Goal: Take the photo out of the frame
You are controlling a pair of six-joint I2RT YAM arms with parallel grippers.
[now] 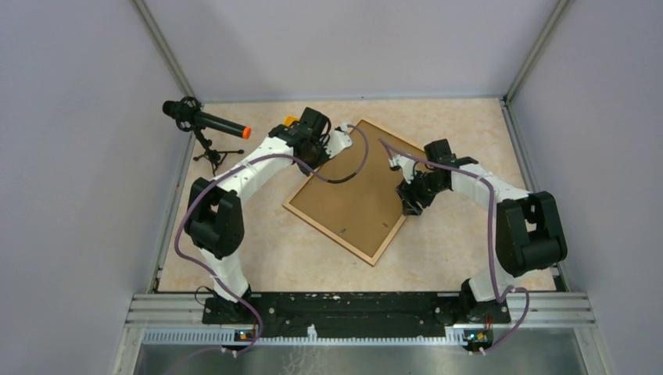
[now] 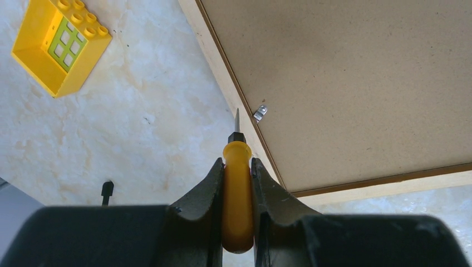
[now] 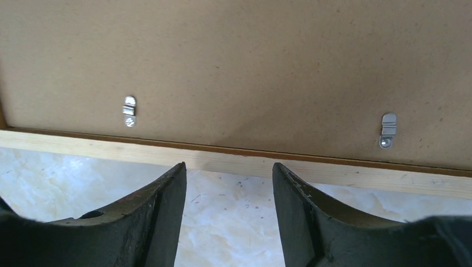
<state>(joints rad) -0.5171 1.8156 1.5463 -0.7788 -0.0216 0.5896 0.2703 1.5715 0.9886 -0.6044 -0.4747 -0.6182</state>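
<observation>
The left claw (image 2: pixel 237 164) is squeezed tight on a yellow screwdriver (image 2: pixel 237 194). The thin metal tip pokes out just beside a small silver clip (image 2: pixel 259 113) at the edge of the frame (image 2: pixel 362 78). The right claw (image 3: pixel 229 172) is open and holds nothing. It hangs over the bench (image 3: pixel 222 222), just beside the frame's wooden rim (image 3: pixel 334 169), near two more clips (image 3: pixel 129 110).

The frame lies face down near the middle of the bench, with its brown back board up. The photo is hidden under that board, so I cannot see it.

I think the frame is stiff and flat, and the photo is thin paper that bends and tears easily. The clips likely need pushing aside first. Then the board can be lifted by an edge and the photo taken gently by a corner.
</observation>
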